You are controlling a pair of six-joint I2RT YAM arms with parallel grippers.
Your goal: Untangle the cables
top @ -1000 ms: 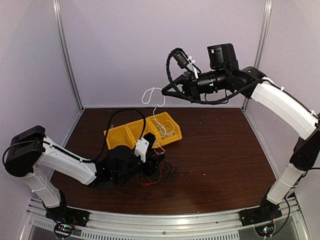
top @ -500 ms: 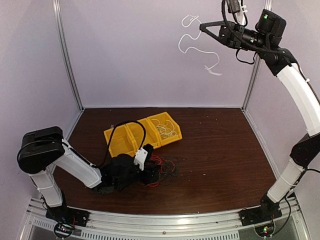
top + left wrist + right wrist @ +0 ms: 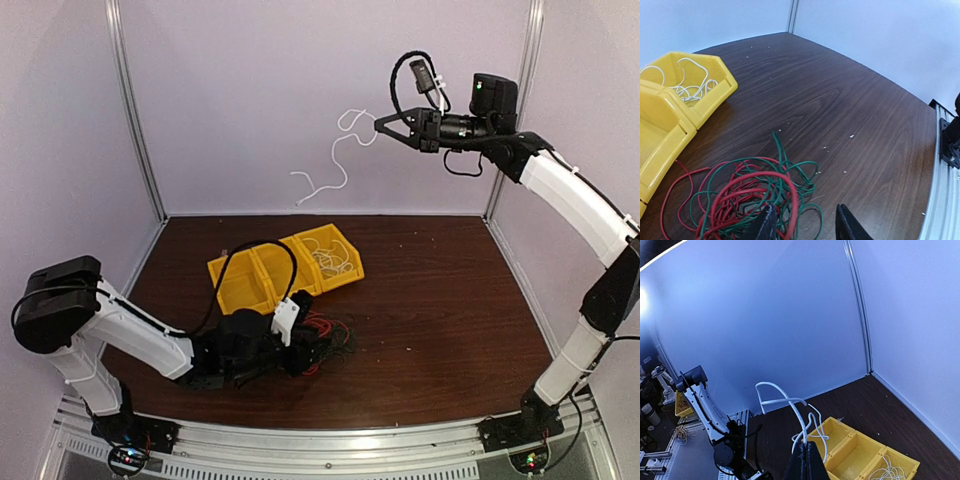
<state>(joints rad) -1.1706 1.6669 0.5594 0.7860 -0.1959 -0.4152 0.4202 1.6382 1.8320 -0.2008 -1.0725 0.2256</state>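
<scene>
Dark wood-grain table (image 3: 450, 300), pale lilac walls (image 3: 250, 100), yellow bins (image 3: 235, 282) left of centre. The right end effector (image 3: 378, 127) is way up in the upper right, pinched shut on a white cable (image 3: 782, 401) that dangles free below-left of it. The left end effector (image 3: 805, 227) sits low at the tangle (image 3: 750, 195) of red and green cables, jaws apart, one finger poking into its edge.
</scene>
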